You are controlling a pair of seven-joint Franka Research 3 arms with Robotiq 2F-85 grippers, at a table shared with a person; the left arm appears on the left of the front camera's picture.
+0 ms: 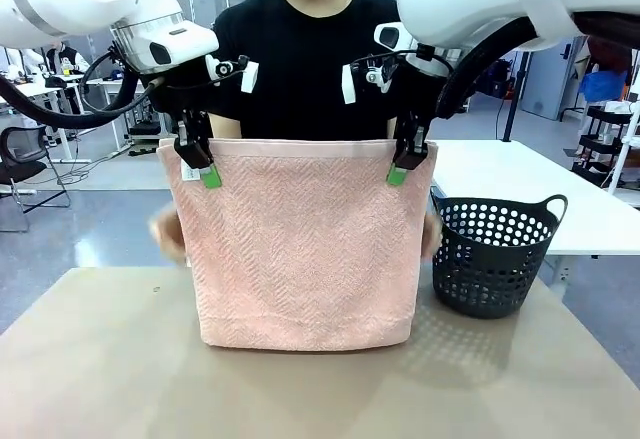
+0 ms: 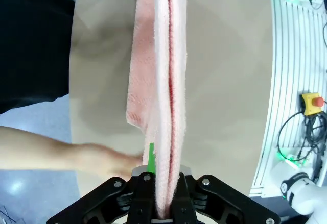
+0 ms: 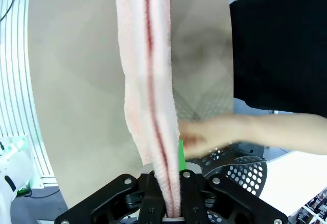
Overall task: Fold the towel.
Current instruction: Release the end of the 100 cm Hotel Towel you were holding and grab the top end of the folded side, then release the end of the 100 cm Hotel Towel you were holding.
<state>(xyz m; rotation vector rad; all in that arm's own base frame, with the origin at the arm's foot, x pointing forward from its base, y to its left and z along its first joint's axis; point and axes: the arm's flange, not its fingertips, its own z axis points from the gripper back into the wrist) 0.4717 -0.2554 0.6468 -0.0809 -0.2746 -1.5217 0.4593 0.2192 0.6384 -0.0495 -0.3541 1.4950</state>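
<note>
Tan surface [image 1: 100, 379] nearest, spread below. Pink towel [image 1: 300, 249] hangs doubled and upright over it, lower edge down at surface; contact unclear. Person behind towel, one blurred hand [image 1: 168, 231] by each side edge. Black perforated basket [image 1: 495, 259] on surface, just beside towel. My left end effector [image 1: 200, 171] clamped on one top corner, my right end effector [image 1: 407, 164] clamped on other.

Towel [image 1: 300, 249]: salmon-pink herringbone terry, doubled, hanging flat beneath left gripper [image 1: 201, 171] and right gripper [image 1: 402, 167], upper corners clamped.
</note>
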